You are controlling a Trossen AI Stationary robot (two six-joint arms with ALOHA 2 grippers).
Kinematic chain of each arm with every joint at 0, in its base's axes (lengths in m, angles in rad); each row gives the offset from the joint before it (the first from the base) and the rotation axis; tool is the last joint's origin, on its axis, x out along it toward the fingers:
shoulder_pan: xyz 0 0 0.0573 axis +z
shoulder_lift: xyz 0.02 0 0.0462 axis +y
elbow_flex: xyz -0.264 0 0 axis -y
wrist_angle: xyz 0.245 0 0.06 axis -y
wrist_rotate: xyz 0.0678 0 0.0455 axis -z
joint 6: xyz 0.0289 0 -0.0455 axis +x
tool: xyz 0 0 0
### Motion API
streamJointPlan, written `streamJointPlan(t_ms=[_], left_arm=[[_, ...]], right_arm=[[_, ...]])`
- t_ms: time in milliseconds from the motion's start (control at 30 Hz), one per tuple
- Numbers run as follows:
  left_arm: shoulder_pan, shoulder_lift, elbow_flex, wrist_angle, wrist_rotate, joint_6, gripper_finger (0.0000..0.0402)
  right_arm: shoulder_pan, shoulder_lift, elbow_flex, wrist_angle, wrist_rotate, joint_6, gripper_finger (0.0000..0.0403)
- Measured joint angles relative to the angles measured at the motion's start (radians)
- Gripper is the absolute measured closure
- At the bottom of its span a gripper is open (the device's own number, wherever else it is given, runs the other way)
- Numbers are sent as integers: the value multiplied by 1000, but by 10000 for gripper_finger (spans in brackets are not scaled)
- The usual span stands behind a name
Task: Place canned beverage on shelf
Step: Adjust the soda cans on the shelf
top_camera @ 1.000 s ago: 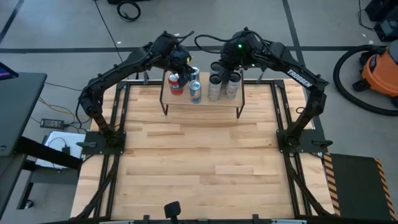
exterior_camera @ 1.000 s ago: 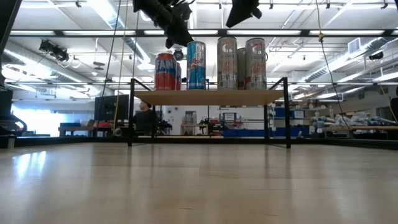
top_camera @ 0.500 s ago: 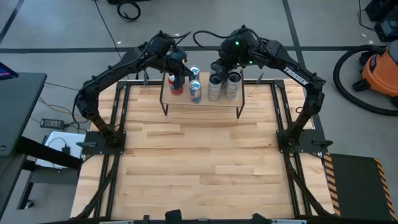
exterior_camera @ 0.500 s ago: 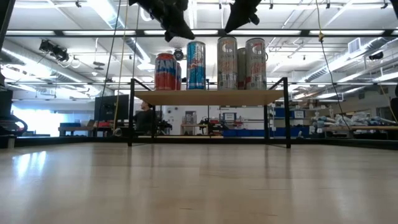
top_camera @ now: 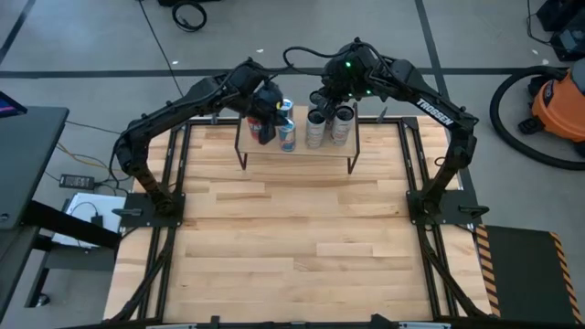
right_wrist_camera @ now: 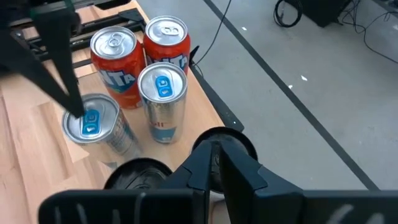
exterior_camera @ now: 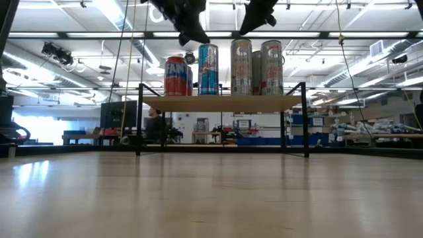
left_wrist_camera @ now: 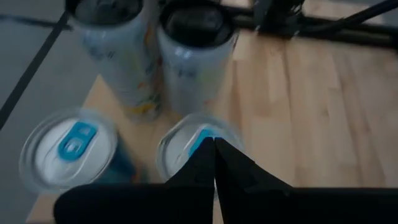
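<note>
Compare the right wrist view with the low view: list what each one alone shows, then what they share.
Only the right wrist view shows the can tops with their pull tabs, both orange cans side by side, and the grey floor behind the shelf. Only the low view shows the shelf from the side with its black legs, the can labels, and the room beyond. Both show the blue-and-white cans and the left claw above them.

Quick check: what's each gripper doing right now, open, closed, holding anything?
Left gripper: closed, empty, above the cans on the shelf.
Right gripper: closed, empty, above the taller cans.
</note>
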Motion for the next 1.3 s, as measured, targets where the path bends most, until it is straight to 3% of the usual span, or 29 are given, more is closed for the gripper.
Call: streamJointPlan(t_ms=[1300], left_arm=[[76,8,-2,-47,-83,4,393]], right_arm=[[0,-1,0,-2,0,-1,363]])
